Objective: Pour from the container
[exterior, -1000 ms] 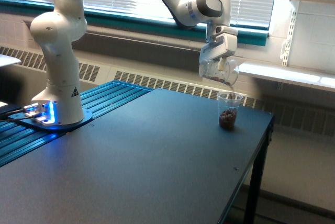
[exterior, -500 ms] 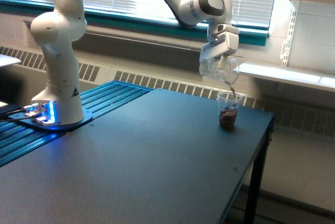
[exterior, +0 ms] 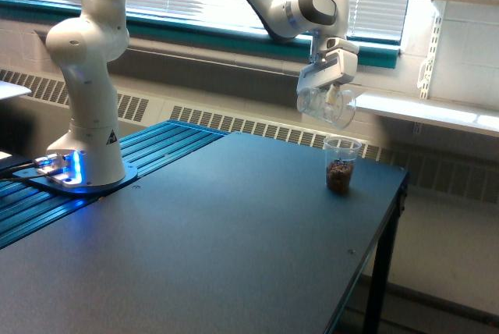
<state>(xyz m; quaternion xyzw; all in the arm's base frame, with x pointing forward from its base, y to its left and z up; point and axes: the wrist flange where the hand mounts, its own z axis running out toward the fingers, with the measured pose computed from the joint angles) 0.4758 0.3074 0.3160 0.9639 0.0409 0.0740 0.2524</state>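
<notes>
Hand point(exterior: 327, 94) gripping tilted container point(exterior: 327, 105), above cup point(exterior: 341, 165), no legible writing

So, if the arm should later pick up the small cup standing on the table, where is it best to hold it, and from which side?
Hold the cup around its clear upper wall, above the brown granules, coming level from the exterior view's left, where the table is open. It stands upright and tapers downward, so the jaws probably seat best near the wider top, leaving the open mouth free.

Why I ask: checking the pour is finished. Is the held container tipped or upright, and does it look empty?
Tipped. The container hangs in the gripper, mouth slanting down above the cup; it looks clear, no granules visible inside.
</notes>
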